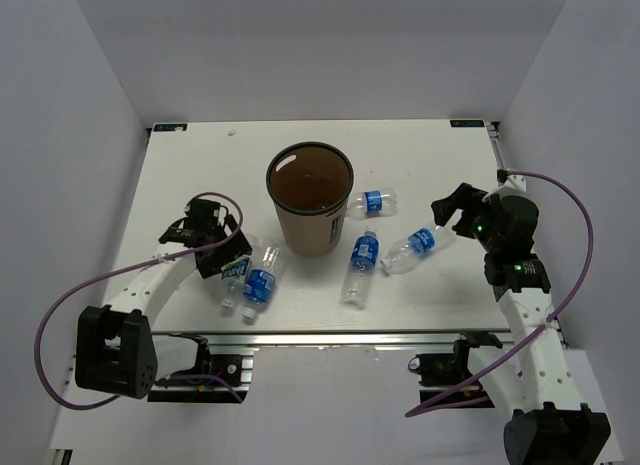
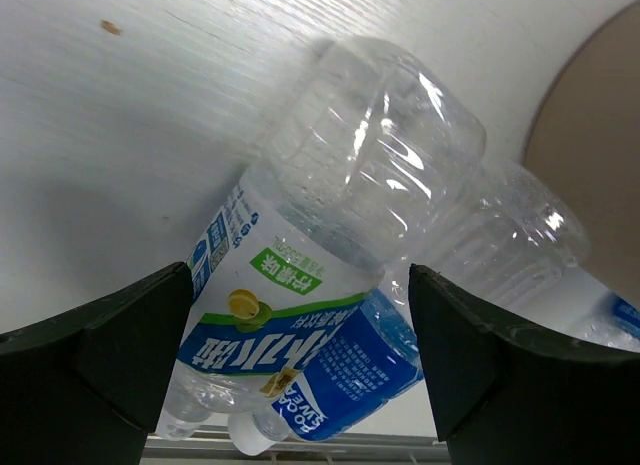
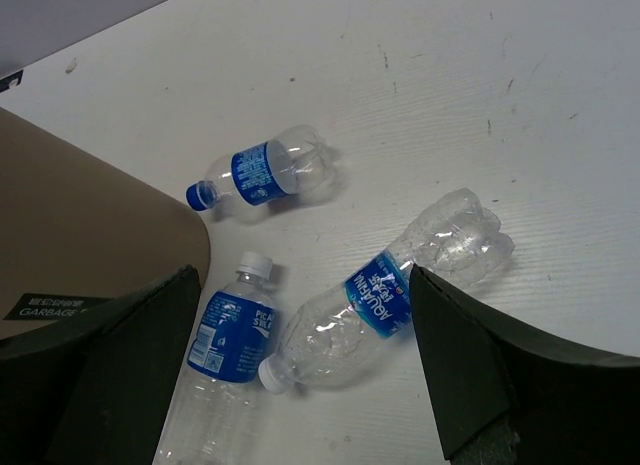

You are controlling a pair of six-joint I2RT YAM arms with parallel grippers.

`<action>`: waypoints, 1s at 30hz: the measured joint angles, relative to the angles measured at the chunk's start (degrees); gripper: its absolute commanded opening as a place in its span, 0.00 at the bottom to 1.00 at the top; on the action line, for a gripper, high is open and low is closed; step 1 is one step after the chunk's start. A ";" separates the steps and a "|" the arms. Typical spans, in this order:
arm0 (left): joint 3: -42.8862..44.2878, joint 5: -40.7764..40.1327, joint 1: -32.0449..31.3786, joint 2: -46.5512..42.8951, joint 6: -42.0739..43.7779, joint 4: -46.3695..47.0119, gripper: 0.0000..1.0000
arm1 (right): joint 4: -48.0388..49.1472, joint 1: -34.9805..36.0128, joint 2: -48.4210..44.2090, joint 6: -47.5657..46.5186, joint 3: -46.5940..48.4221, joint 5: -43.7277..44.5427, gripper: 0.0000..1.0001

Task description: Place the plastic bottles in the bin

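White scuffed table (image 1: 430, 165), grey walls (image 1: 60, 105); five clear crinkled plastic bottles (image 1: 362, 260) lie beside the tall brown cardboard bin (image 1: 310, 200); left gripper (image 2: 300, 285) and right gripper (image 3: 303, 275) gape wide, empty; leftmost bottle partly hidden under arm (image 1: 150, 280)

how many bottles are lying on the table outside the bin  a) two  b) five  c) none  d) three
b: the white-green bottle and a blue-label bottle lie left of the bin, while the far bottle, middle bottle and right bottle lie to its right.
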 measured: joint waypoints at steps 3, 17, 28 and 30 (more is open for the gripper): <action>-0.70 1.36 -0.46 -0.68 0.13 0.83 0.98 | 0.00 0.00 0.04 -0.02 0.00 -0.17 0.89; -0.52 -3.56 -3.56 3.08 -2.89 1.53 0.79 | -0.07 0.00 1.29 -0.02 0.00 -0.48 0.89; 19.39 -12.87 -4.11 7.52 -3.19 -3.89 0.41 | -0.02 0.00 1.07 -0.07 -0.13 -0.83 0.89; 26.43 -14.51 -4.09 7.74 -2.56 -3.52 0.39 | -0.02 0.00 0.98 -0.07 -0.13 -0.87 0.89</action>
